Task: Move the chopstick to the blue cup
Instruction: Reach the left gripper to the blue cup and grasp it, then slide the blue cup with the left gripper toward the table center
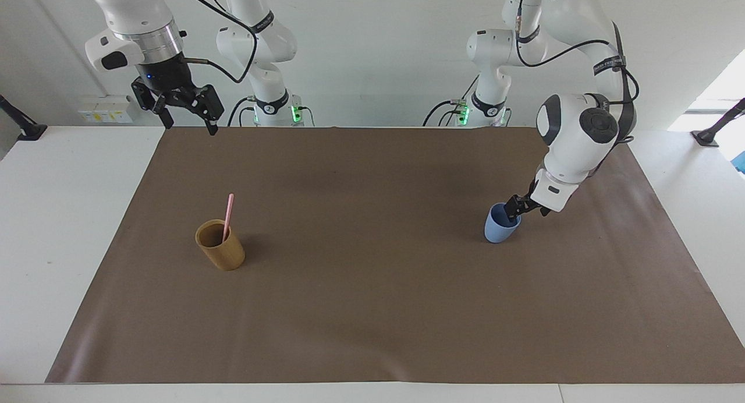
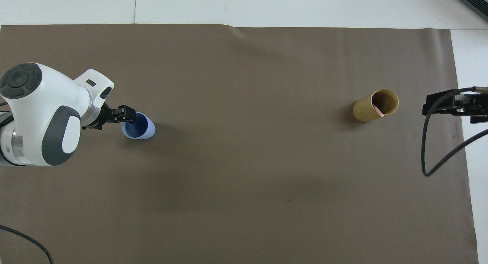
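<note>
While the chopstick [image 1: 228, 216] is standing in the tan cup [image 1: 220, 245], the left end effector [image 1: 514, 208] is reaching the blue cup [image 1: 500, 226].

Its fingers are standing apart at the cup's rim, one seemingly inside it, and no grip is made yet. The right end effector [image 1: 185, 113] is waiting, fingers apart, over the mat's [image 1: 372, 310] edge on its own side. Judged next: closing on the rim to steady or carry the blue cup, well apart from the chopstick in the tan cup.
</note>
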You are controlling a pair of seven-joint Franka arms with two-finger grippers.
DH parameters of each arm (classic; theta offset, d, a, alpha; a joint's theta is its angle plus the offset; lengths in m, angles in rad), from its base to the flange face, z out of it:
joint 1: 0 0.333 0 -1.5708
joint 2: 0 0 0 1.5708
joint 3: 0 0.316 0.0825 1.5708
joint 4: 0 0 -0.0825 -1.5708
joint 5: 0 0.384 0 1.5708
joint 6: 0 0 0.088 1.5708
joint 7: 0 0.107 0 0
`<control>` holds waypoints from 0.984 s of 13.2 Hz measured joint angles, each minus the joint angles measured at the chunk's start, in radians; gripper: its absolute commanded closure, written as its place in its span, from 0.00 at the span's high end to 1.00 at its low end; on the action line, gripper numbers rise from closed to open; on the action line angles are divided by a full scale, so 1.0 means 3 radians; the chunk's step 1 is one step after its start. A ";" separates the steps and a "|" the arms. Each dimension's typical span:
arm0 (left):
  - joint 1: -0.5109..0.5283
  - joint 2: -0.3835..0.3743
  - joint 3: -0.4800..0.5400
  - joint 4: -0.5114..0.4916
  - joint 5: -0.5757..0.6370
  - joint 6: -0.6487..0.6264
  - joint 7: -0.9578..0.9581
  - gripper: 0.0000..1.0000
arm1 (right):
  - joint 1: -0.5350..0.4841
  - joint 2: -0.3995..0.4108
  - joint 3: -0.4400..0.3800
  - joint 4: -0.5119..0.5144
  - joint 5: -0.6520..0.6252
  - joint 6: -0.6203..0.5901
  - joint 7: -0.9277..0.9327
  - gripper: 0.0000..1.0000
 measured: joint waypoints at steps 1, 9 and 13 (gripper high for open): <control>0.0000 0.0000 0.0002 -0.0012 0.0000 0.0010 -0.0004 0.81 | 0.0000 0.0000 0.0000 0.0000 0.0000 0.0000 0.0000 1.00; -0.0009 0.0008 -0.0014 -0.0170 -0.0002 0.0139 -0.0021 0.00 | 0.0005 0.0000 0.0023 0.0000 0.0000 -0.0034 0.0000 1.00; -0.0033 0.0009 -0.0028 -0.0097 -0.0027 0.0121 -0.0040 0.00 | 0.0005 0.0000 0.0028 0.0000 0.0000 -0.0033 0.0000 1.00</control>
